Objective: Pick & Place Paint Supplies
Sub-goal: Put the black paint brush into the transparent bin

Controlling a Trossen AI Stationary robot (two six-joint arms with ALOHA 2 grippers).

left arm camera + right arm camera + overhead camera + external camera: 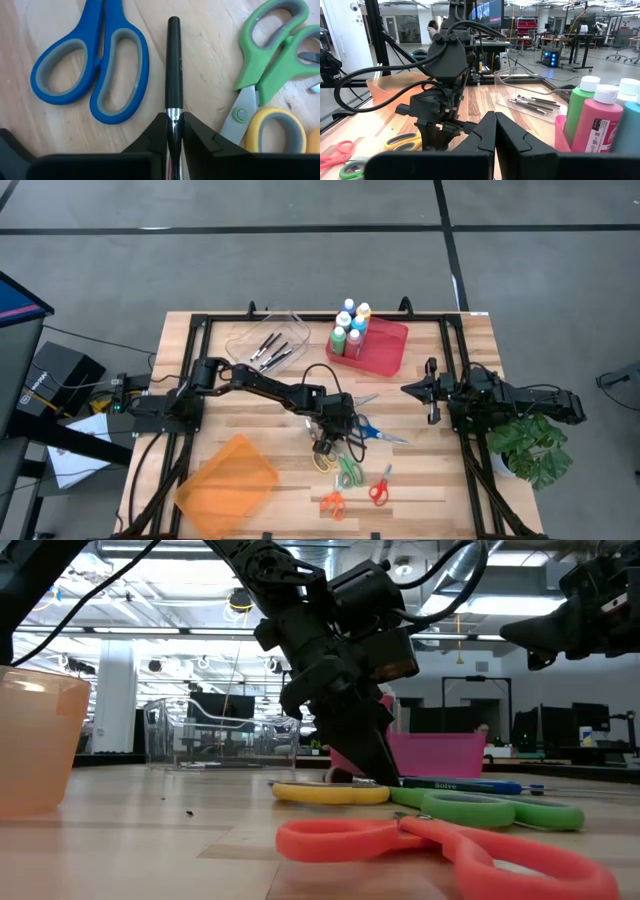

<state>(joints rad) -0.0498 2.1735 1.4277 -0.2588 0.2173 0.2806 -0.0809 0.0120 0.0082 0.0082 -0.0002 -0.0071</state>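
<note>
Paint bottles (350, 328) stood upright in the red bin (392, 350) at the table's far side, well apart from the work. The left gripper (175, 131) had its two dark, matte fingers (150, 137) pinched nearly together on a slim paintbrush (173, 65), gripping it at the shiny metal ferrule where the smooth black handle begins; that narrow, rigid section probably gave the firmest hold on a thin rod lying flat on the wood. Just beside the brush lay blue scissors (92, 65) on one side and green scissors (270, 55) on the other, with a yellow scissors handle (272, 131) near, all glossy plastic with grey rubbery loop linings. Further off, a clear plastic tray (268, 345) held more brushes, likely this one's destination. The right gripper (432, 395) waited at the table's right side, fingers fully closed on nothing.
</note>
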